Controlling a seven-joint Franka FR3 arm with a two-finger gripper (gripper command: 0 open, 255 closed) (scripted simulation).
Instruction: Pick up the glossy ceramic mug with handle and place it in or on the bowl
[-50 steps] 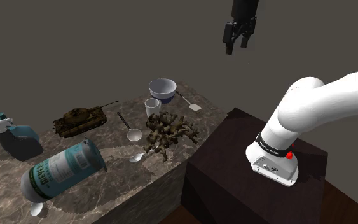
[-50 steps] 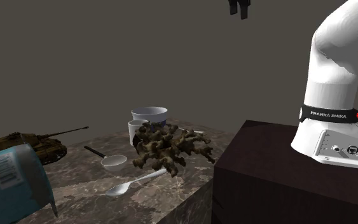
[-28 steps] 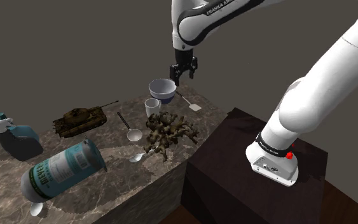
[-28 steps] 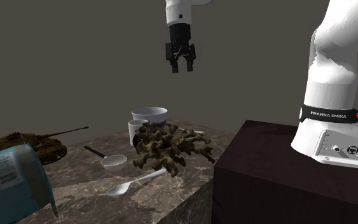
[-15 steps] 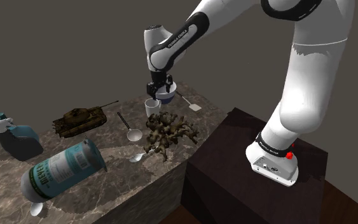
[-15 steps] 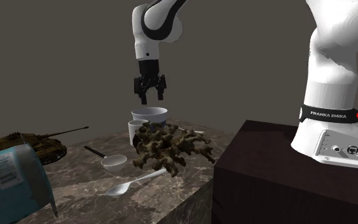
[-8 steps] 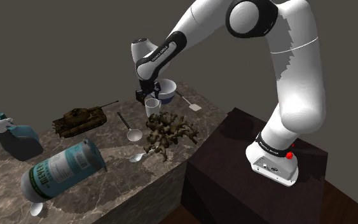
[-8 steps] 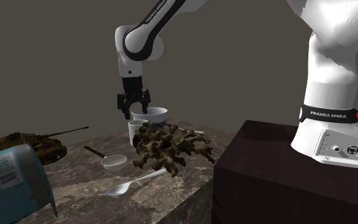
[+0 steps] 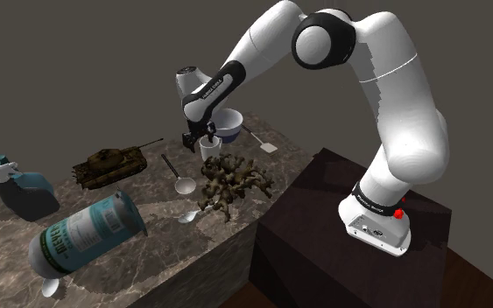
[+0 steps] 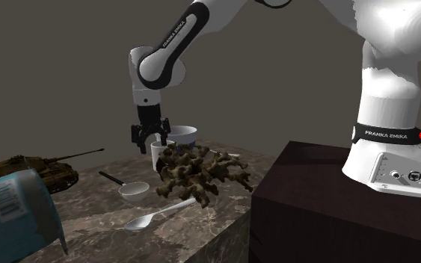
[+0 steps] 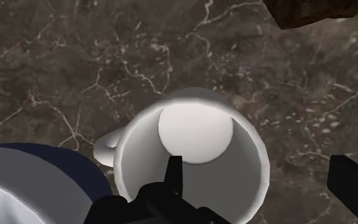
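A white mug (image 9: 207, 148) stands upright on the marble tabletop (image 9: 148, 210), next to a white bowl (image 9: 228, 122) with a dark blue outside. My gripper (image 9: 197, 140) hangs open directly over the mug, low at its rim. In the wrist view one finger (image 11: 173, 172) is inside the mug's (image 11: 193, 153) mouth and the other finger (image 11: 352, 181) is outside its wall, neither pressing it. The mug's handle (image 11: 105, 147) points toward the bowl (image 11: 31, 188). From the second exterior view the gripper (image 10: 149, 140) sits just above the mug (image 10: 158, 155), with the bowl (image 10: 179, 134) behind.
A brown gnarled clump (image 9: 231, 179) lies right beside the mug. A ladle (image 9: 179, 179), a spoon (image 9: 188, 216) and a spatula (image 9: 262, 142) lie on the top. A toy tank (image 9: 109, 164), a big can (image 9: 82, 232) and a spray bottle (image 9: 21, 188) sit farther off. The dark stand (image 9: 358, 254) is lower right.
The open gripper has come down and toward the shoulder view's left, from high up well right of the bowl to the mug's rim. Mug and bowl have not moved.
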